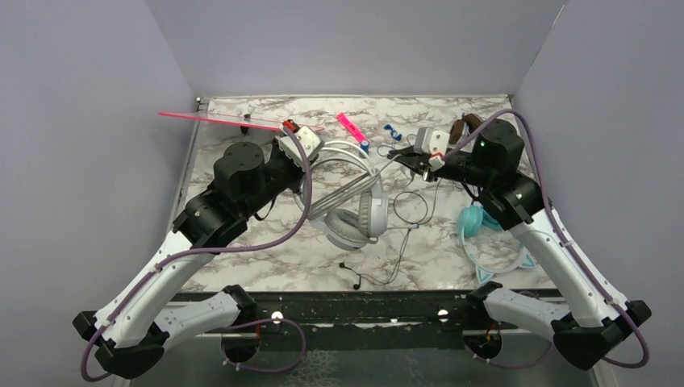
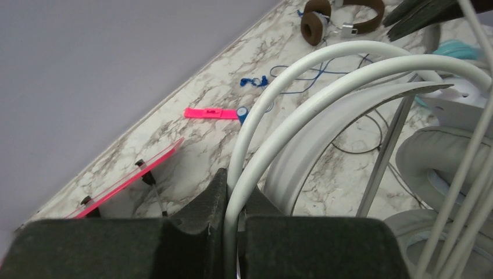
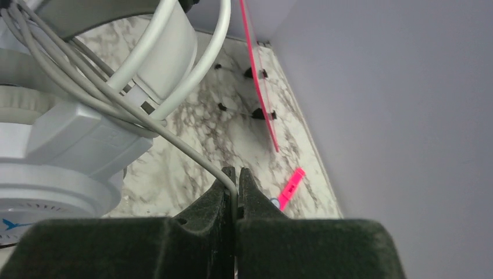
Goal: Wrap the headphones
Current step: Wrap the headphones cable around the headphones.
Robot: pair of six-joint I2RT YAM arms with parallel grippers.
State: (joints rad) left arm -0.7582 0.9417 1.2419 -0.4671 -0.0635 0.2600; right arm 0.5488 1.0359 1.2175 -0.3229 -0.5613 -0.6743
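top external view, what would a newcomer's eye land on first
The white-grey headphones at mid-table, held by the headband in the shut left gripper while the right gripper pinches their grey cord. Next, the teal cat-ear headphones lying to the right, and a long pink strip at the back left.

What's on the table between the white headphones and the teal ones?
Between the white headphones and the teal pair, only a thin dark cord loops over the marble; the top view shows it.
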